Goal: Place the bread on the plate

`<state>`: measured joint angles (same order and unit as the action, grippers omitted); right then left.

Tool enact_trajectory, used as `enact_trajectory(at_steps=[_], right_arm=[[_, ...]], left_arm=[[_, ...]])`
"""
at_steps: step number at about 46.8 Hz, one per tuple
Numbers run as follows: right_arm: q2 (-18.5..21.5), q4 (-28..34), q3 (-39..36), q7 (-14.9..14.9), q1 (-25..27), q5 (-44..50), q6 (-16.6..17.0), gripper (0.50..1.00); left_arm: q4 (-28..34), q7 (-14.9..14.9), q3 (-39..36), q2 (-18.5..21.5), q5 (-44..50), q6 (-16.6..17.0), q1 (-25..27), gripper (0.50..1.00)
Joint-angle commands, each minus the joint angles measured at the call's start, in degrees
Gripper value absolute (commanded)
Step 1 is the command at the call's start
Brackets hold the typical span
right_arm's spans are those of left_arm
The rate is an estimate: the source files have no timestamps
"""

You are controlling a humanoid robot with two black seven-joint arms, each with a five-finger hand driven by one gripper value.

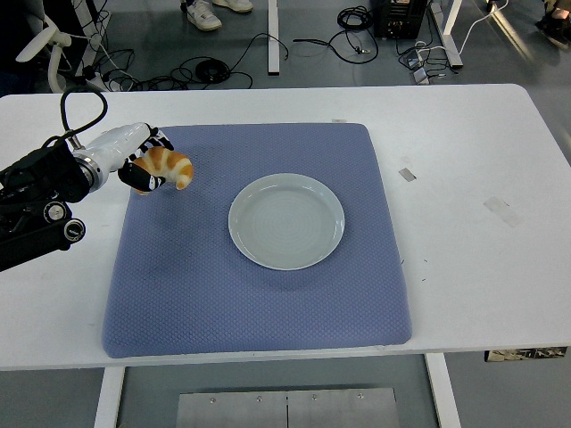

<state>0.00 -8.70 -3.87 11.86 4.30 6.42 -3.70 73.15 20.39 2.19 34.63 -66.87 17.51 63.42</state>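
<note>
A golden-brown croissant [169,167] is held in my left hand [145,165], whose fingers curl around its left end, at the upper left of the blue mat [259,285]. It appears lifted a little above the mat. The empty pale plate [286,220] lies at the mat's centre, to the right of the croissant and apart from it. My left arm [40,201] comes in from the left edge over the white table [464,196]. No right arm shows.
Small tape marks [407,174] dot the table right of the mat. Cables and table legs lie on the floor beyond the far edge, where a person's shoes [207,11] show at the top.
</note>
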Motion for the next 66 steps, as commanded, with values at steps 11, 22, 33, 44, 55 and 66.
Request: enact_trajectory(at_steps=[11,22,33,44,55,66], right_arm=[[0.0,0.0,0.0,0.0,0.0,0.0,0.0,1.000],[0.0,0.0,0.0,0.0,0.0,0.0,0.0,1.000],[0.0,0.0,0.0,0.0,0.0,0.0,0.0,1.000],[0.0,0.0,0.0,0.0,0.0,0.0,0.0,1.000],[0.0,0.0,0.0,0.0,0.0,0.0,0.0,1.000],[0.0,0.0,0.0,0.0,0.0,0.0,0.0,1.000]], left_arm=[[2.2,0.1,-0.3,-1.4,0.9,0.0,3.3,0.580],[6.8,0.1,-0.2,-3.2,1.0,0.0,5.4,0.583],[6.9,0.3,-0.2,-7.9,0.9,0.0,5.7,0.587],[7.0,0.4,-0.3,-11.0,0.5,-0.8,5.8,0.593],[8.7,0.4,-0.5,-11.2,-1.8,-2.3,5.5,0.602],[8.7,0.4,-1.7,-11.4,-3.2,-2.5,4.5,0.611]])
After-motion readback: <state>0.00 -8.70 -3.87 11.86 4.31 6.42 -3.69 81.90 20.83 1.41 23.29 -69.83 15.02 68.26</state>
